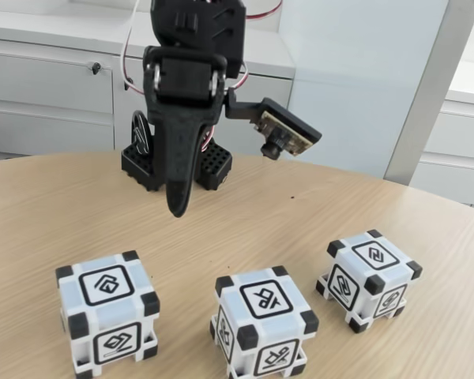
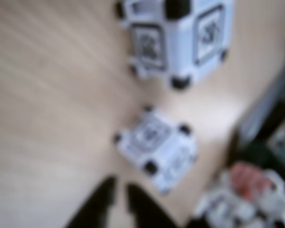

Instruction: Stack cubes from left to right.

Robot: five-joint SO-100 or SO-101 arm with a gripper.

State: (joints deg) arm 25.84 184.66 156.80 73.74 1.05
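Three white cubes with black corners stand in a row on the wooden table (image 1: pixel 47 205) in the fixed view: a left cube (image 1: pixel 107 316), a middle cube (image 1: pixel 262 320) and a right cube (image 1: pixel 369 276), all apart from one another. My gripper (image 1: pixel 178 207) hangs point-down above the table behind the left and middle cubes, shut and holding nothing. In the blurred wrist view its dark fingertips (image 2: pixel 104 194) enter from the bottom with a thin gap at the gripper (image 2: pixel 119 192). A cube (image 2: pixel 156 147) lies just beyond them and another cube (image 2: pixel 178 40) stands at the top.
The arm's black base (image 1: pixel 209 166) stands at the back of the table, with the wrist camera (image 1: pixel 284 130) sticking out to the right. White cabinets (image 1: pixel 47 87) lie behind. The table's curved edge (image 1: pixel 426 193) runs at the back right. Blurred dark and reddish shapes (image 2: pixel 256 185) lie at the wrist view's lower right.
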